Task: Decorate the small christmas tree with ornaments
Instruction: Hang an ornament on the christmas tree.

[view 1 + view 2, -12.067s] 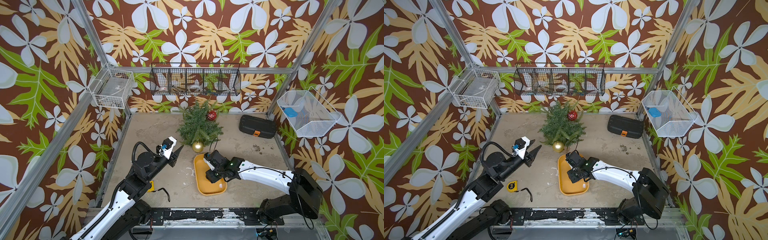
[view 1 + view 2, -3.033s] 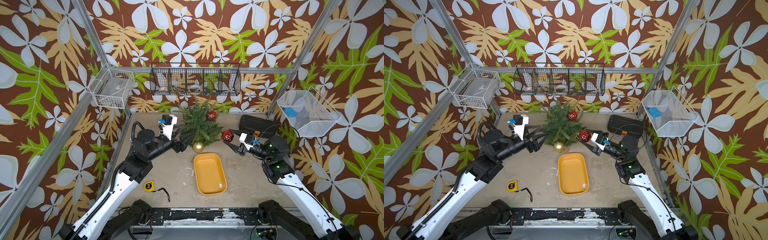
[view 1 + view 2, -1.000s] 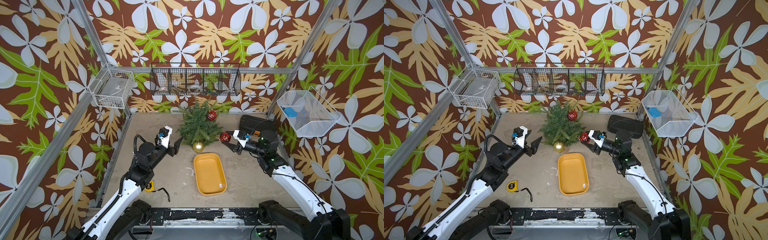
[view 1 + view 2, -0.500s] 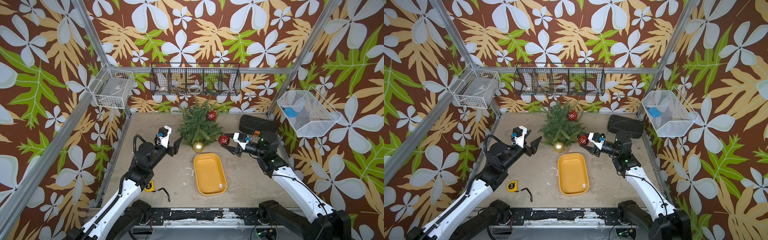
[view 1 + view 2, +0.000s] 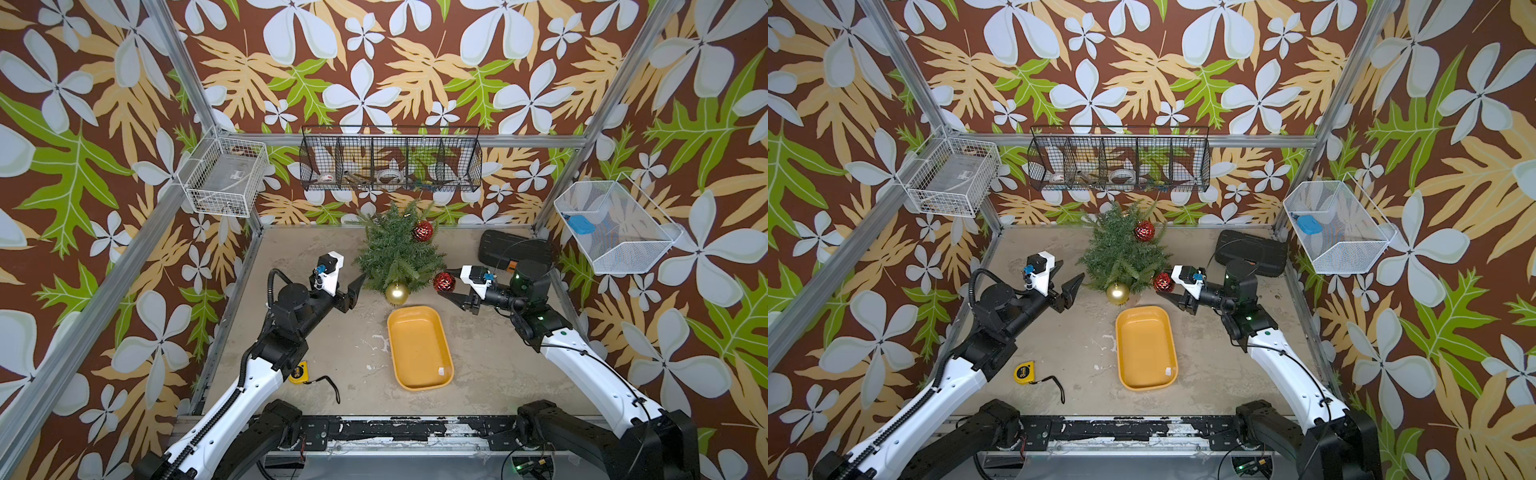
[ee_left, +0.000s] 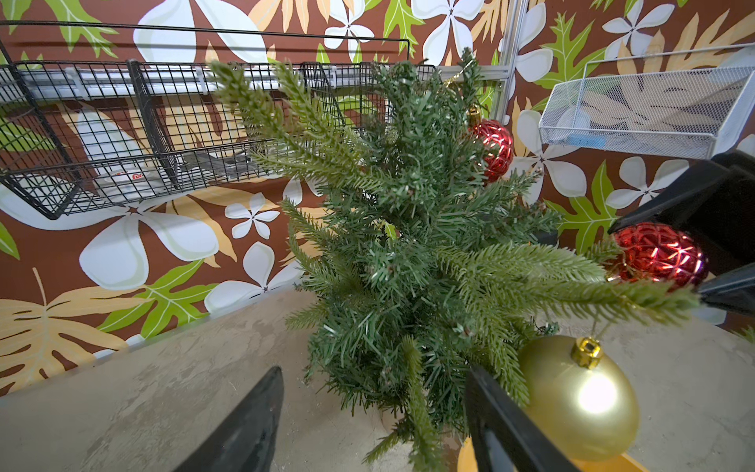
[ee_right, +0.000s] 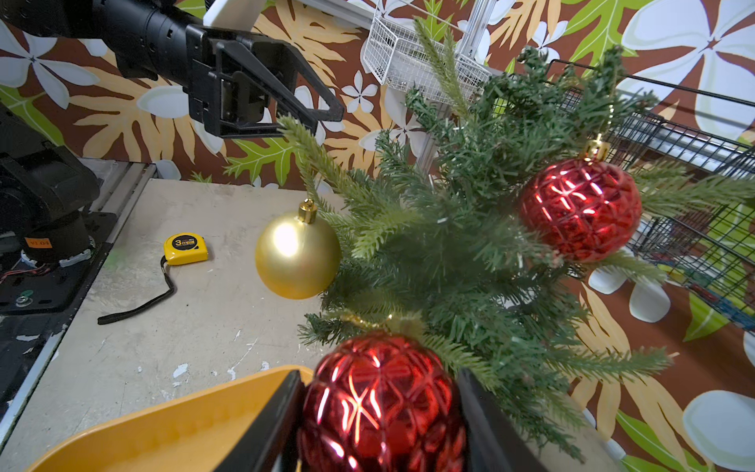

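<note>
Above the tabletop, the right gripper is clamping a red ornament at the small christmas tree — likely to hook it — while the left gripper is hovering open, empty.

The small christmas tree hides its own base.

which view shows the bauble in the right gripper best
The right wrist view: the red bauble fills the foreground, clamped in the right gripper by the small christmas tree. Both top views show it tiny; the left wrist view, partly behind branch tips.
</note>
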`<action>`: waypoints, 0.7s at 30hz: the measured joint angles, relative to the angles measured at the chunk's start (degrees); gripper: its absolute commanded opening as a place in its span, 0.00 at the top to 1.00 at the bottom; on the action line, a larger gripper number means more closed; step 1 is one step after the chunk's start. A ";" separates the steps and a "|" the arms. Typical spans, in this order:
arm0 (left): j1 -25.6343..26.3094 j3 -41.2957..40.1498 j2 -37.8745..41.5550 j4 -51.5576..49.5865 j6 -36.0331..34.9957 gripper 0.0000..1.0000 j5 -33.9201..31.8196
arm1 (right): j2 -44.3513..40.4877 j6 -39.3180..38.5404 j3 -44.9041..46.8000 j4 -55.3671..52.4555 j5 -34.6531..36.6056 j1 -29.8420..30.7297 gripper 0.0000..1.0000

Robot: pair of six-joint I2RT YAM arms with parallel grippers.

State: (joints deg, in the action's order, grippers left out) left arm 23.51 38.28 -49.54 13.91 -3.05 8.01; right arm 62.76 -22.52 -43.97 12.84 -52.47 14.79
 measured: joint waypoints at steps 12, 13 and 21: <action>-0.48 0.00 -0.20 0.02 0.22 0.29 0.46 | -1.88 4.15 4.44 3.43 3.15 0.07 0.30; -0.55 0.00 -0.20 0.02 0.22 0.29 0.46 | -1.81 4.31 4.44 3.56 3.17 0.09 0.29; -0.63 0.00 -0.28 0.02 0.22 0.29 0.46 | -1.27 4.50 4.42 4.09 3.34 0.11 0.27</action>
State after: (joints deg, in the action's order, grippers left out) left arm 22.87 38.28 -49.82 13.93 -2.83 8.47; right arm 61.49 -18.02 -39.55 16.93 -49.12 14.90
